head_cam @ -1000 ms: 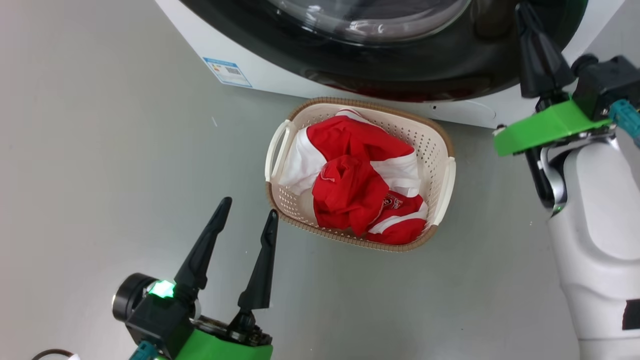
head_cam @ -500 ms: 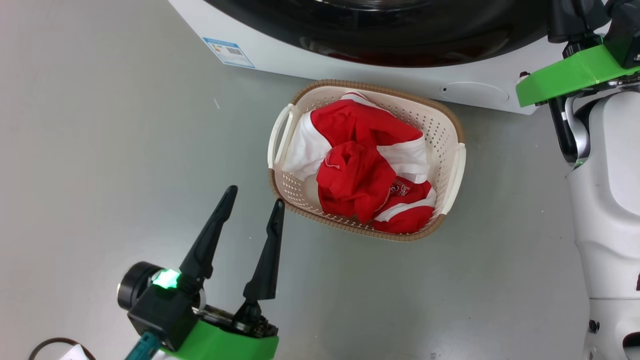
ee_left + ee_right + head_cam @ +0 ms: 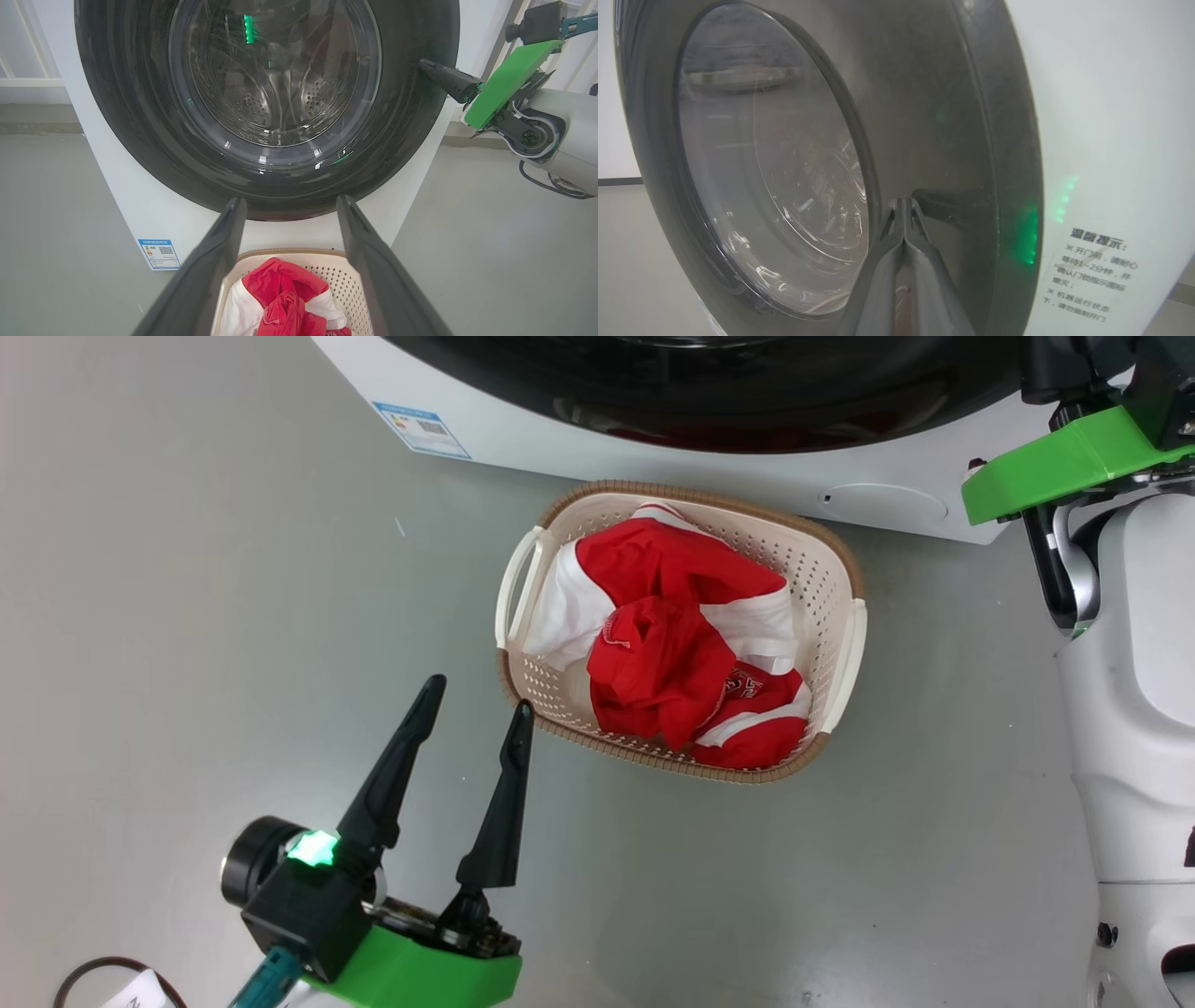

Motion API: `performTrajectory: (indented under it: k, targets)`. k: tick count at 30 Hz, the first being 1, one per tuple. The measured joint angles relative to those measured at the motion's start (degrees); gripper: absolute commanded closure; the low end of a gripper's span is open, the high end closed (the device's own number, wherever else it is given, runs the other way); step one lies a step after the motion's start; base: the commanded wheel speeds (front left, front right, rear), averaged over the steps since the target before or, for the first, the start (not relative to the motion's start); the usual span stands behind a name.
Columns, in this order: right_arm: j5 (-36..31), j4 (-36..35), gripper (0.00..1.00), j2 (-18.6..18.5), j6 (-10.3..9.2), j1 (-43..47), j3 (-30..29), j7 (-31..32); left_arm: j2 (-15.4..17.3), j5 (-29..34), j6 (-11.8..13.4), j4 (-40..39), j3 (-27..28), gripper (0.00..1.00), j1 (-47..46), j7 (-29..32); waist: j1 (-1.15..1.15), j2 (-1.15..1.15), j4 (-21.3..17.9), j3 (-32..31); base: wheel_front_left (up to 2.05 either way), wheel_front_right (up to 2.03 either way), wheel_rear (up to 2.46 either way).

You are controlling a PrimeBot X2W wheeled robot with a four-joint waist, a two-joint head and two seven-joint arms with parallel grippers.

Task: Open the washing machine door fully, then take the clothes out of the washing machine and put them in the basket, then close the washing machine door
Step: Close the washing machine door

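The washing machine door (image 3: 117,116) lies against the white washing machine (image 3: 140,205), its black rim around clear glass. My right gripper (image 3: 903,201) is shut with nothing in it, its tips against the door's (image 3: 924,116) right rim; the left wrist view shows that gripper (image 3: 423,63) at the rim's edge. The red and white clothes (image 3: 667,653) lie heaped in the cream basket (image 3: 803,569) on the floor before the machine (image 3: 653,453). My left gripper (image 3: 478,695) hovers open and empty left of the basket, pointing at the door over the basket (image 3: 348,284).
Grey floor spreads on all sides of the basket. A blue label (image 3: 420,429) marks the machine's lower left front, and a text sticker (image 3: 1097,270) its right front. My pale right forearm (image 3: 1139,709) stands right of the basket. A dark cable (image 3: 103,975) lies at the lower left.
The head view has shifted, so basket and machine sit higher in it. My right gripper has gone up along the door's right rim, its fingers now leaving that view. The left gripper stays open.
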Motion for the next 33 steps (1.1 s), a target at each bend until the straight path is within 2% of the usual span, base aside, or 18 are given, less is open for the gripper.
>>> performTrajectory:
  k: [6, 8, 9, 10, 11, 12, 13, 19, 26, 33]
  targets:
    - [0.1, 0.7, 0.98, 0.2, 0.0, 0.0, 0.1, 0.1, 0.0, 0.0, 0.0, 0.4, 0.1, 0.0, 0.0, 0.0, 0.0, 0.0, -0.7, -0.5, 0.0, 0.0, 0.0]
    - [0.2, 0.9, 0.6, 0.3, 0.0, 0.1, 0.1, 0.1, 0.0, -0.3, 0.2, 0.6, 0.2, 0.0, 0.0, 0.0, 0.0, 0.0, -1.0, -0.9, 0.0, 0.0, 0.0]
    - [0.5, 1.0, 0.6, 0.3, -0.01, 0.2, 0.1, 0.1, 0.0, -0.7, 0.3, 0.6, 0.3, 0.0, 0.0, 0.0, 0.0, 0.0, -1.1, -1.1, 0.0, 0.0, 0.0]
    - [0.7, 1.0, 0.53, 0.3, -0.02, 0.4, 0.1, 0.1, 0.0, -1.0, 0.5, 0.7, 0.4, 0.0, 0.0, 0.0, 0.0, 0.0, -1.3, -1.3, 0.0, 0.0, 0.0]
    - [0.8, 1.0, 0.28, 0.3, -0.08, 0.6, 0.1, 0.1, 0.0, -1.4, 0.5, 0.8, 0.5, 0.0, 0.0, 0.0, 0.0, 0.0, -1.4, -1.6, 0.0, 0.0, 0.0]
    - [1.3, 1.0, 0.09, 0.3, -0.09, 0.8, 0.1, 0.1, 0.0, -1.6, 0.6, 0.9, 0.5, 0.0, 0.0, 0.0, 0.0, 0.0, -1.6, -1.8, 0.0, 0.0, 0.0]
    - [1.8, 1.0, 0.0, 0.2, -0.09, 0.9, 0.2, 0.1, 0.0, -1.8, 0.8, 0.9, 0.6, 0.0, 0.0, 0.0, 0.0, 0.0, -1.8, -2.0, 0.0, 0.0, 0.0]
    - [3.5, 0.1, 0.0, 0.2, -0.42, 4.4, 1.1, 0.1, 0.0, -5.8, 1.1, 0.3, 1.4, 0.0, 0.1, 0.0, 0.0, 0.0, -3.2, -3.5, 0.0, 0.0, 0.0]
    - [5.4, -3.3, 0.0, 0.3, -0.43, 10.3, 3.8, 0.1, 0.0, -6.1, 1.2, -0.3, 2.2, 0.0, 0.2, 0.0, 0.0, 0.0, -5.2, -5.2, 0.0, 0.0, 0.0]
    - [7.7, -8.0, 0.0, 0.4, -0.43, 15.7, 4.1, 0.2, 0.0, -5.8, 1.3, -0.7, 3.0, 0.0, 1.3, 0.0, 0.0, 0.0, -7.5, -6.9, 0.0, 0.0, 0.0]
